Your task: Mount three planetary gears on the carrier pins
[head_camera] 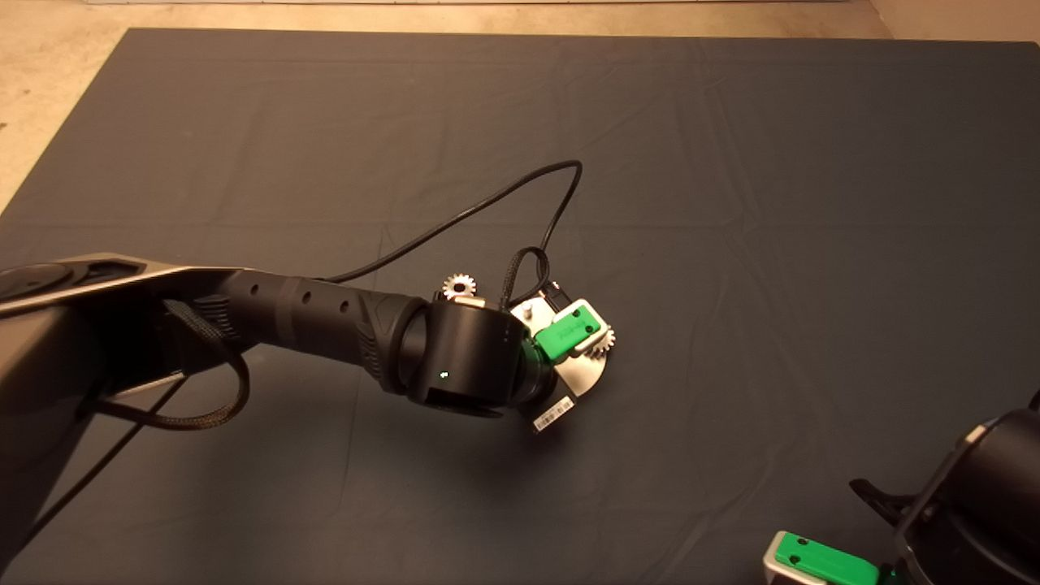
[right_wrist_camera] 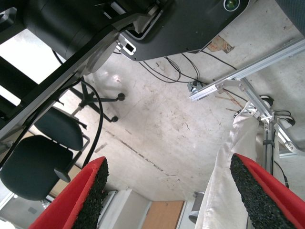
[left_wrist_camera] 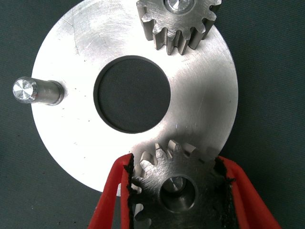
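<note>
A second gear [left_wrist_camera: 178, 188] is gripped between the left gripper [left_wrist_camera: 176, 191] pads, centred over its pin; the right gripper [right_wrist_camera: 169, 191] is parked, fingers apart.

The left arm [head_camera: 309, 313] is matte black — a ribbed, tapering sleeve with small round holes ends in a drum-shaped wrist [head_camera: 467, 357] showing a tiny green light and a white barcode label [head_camera: 552, 414]. A black braided cable [head_camera: 487, 207] loops off it. Both hands are bright green blocks with red fingers [left_wrist_camera: 112, 195] faced in rough black pads [right_wrist_camera: 250, 188].
</note>
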